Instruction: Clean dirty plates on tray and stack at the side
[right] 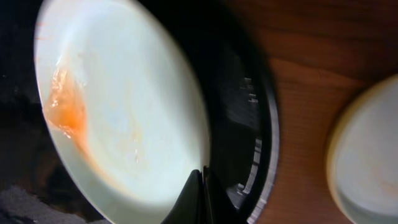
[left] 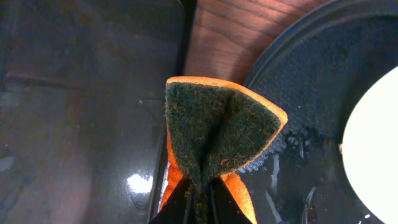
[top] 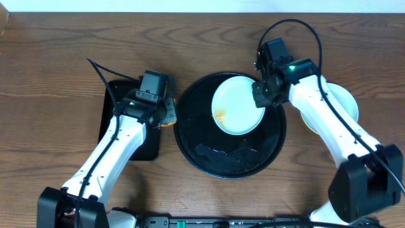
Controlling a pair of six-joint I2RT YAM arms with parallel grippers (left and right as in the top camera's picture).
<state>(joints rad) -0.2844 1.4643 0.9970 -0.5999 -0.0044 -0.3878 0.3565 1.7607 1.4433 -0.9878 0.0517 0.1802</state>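
Observation:
A pale mint-green plate with an orange sauce streak is in the upper part of the round black tray. My right gripper is shut on the plate's right rim. In the right wrist view the fingers pinch the plate. My left gripper is shut on a folded orange-and-green sponge at the tray's left rim, apart from the plate. Two more plates, a pale one over a yellow edge, sit on the wood to the right, partly hidden by my right arm.
A smaller rectangular black tray lies at the left under my left arm, wet and shiny in the left wrist view. Water film shows on the round tray's floor. Bare wood tabletop surrounds both trays.

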